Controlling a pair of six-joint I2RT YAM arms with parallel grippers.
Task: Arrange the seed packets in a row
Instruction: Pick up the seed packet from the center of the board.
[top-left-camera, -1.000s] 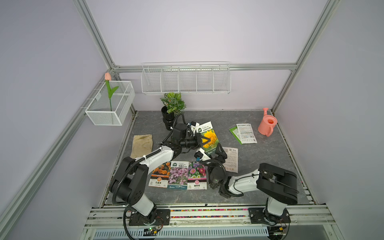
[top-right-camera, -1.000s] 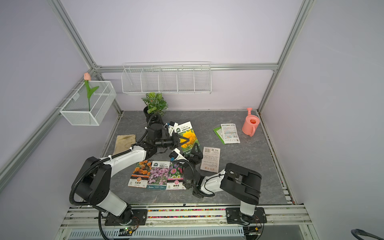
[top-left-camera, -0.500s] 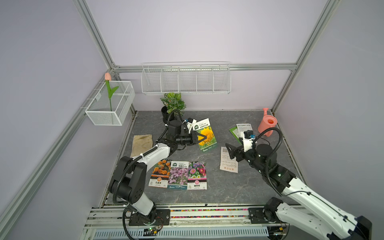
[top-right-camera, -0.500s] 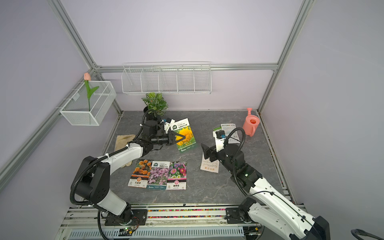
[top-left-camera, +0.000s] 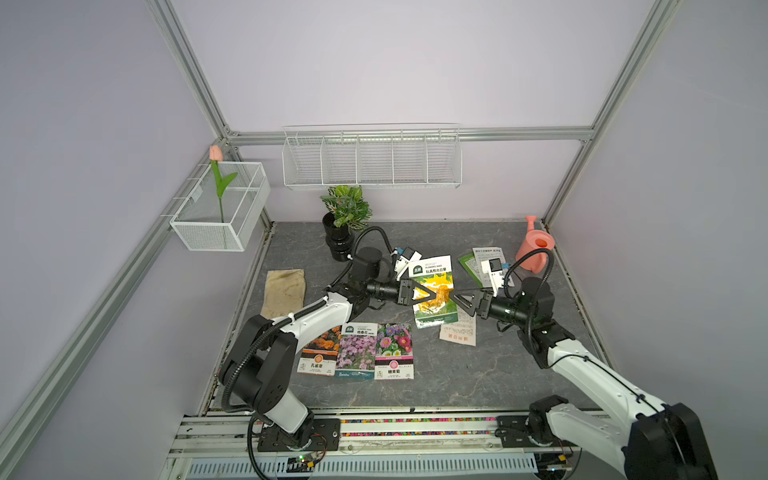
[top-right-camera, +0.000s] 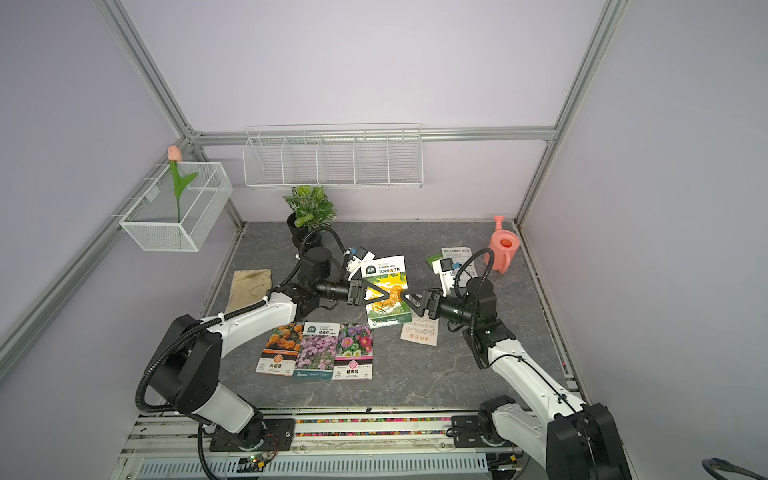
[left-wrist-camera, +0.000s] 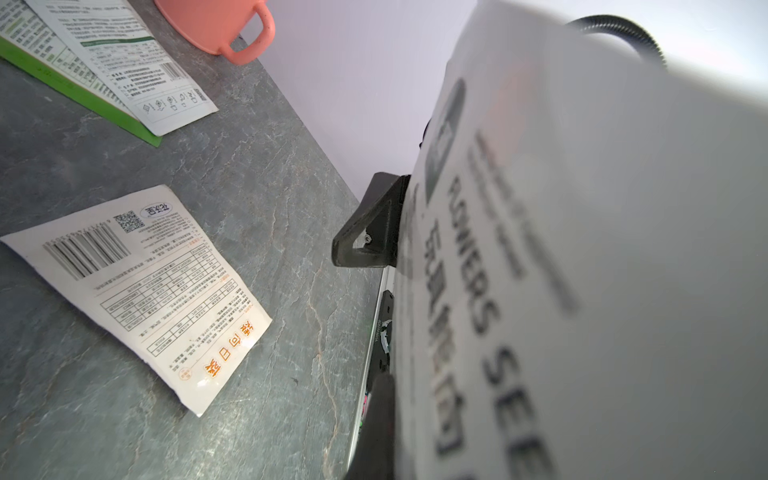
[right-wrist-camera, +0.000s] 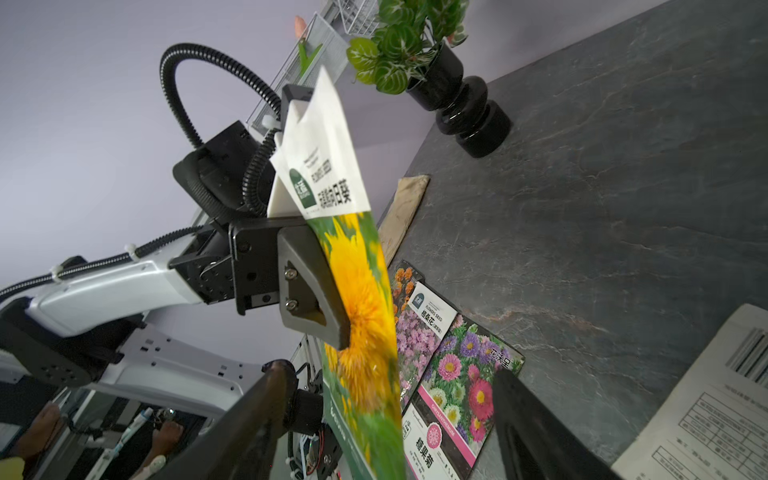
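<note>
On grey table (top-left-camera: 478, 382), near left: row of three seed packets (top-left-camera: 357, 351), sides touching. Above the middle, clear of the table and tilted: sunflower packet (top-left-camera: 432, 270), pinched tight at its centre by left gripper (top-left-camera: 442, 293). From the right: right gripper (top-left-camera: 456, 297), jaws apart, packet's edge between them, not gripped.

Plain lilac walls (top-left-camera: 395, 62) close in the back and both sides, edged by aluminium posts (top-left-camera: 196, 83) — the light is soft and even. The bench (top-left-camera: 478, 382) is dark grey with stone-like veining. A white wire shelf (top-left-camera: 372, 166) hangs on the back wall and a white wire basket (top-left-camera: 216, 220) by the back left corner — a metal rail (top-left-camera: 415, 432) runs along the front edge.
</note>
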